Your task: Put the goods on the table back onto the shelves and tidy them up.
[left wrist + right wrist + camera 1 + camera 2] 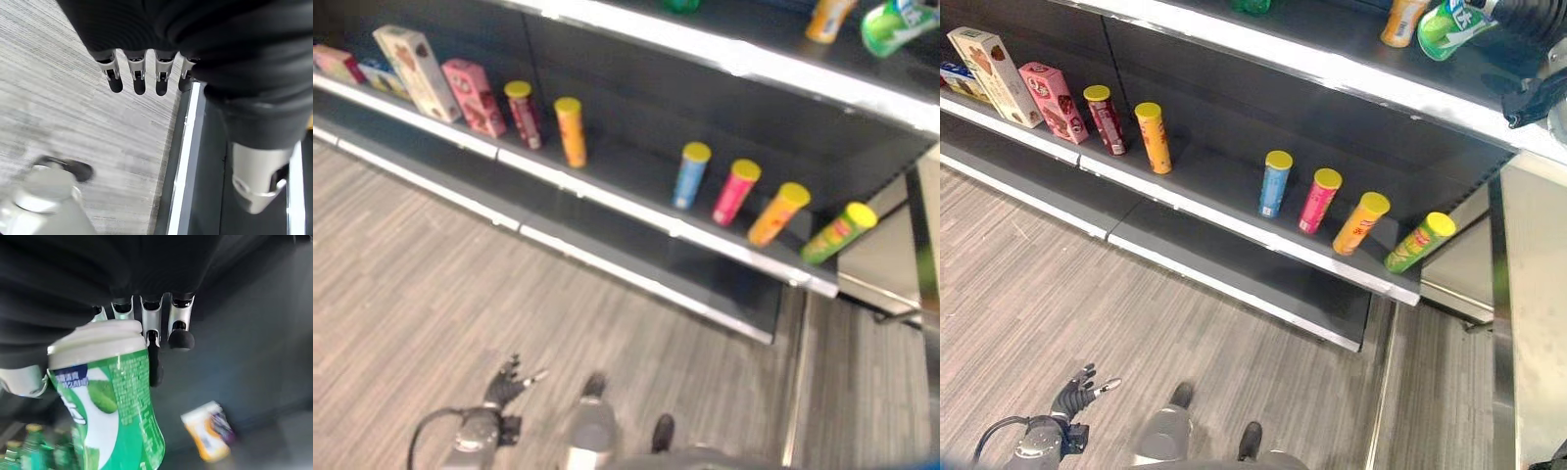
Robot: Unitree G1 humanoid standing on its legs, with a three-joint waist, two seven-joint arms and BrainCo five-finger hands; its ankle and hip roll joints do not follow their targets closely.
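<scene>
Shelf unit: dark boards with pale front edges, standing on a grey wood-grain floor.

Middle shelf, taken from the blue can: toward my left an orange can, a dark red can, a pink box, then a tall cream box. Toward my right a pink can, an orange-yellow can, a green can. All cans yellow-lidded.

Green bottle: white cap, green wrap with a white and blue label patch. It is at the top shelf, well above the blue can and toward my right, in my right hand, fingers curled round it. An orange-and-white container stands just beside it on that shelf.

Left hand: low over the floor, well below the blue can, fingers straight, holding nothing.
</scene>
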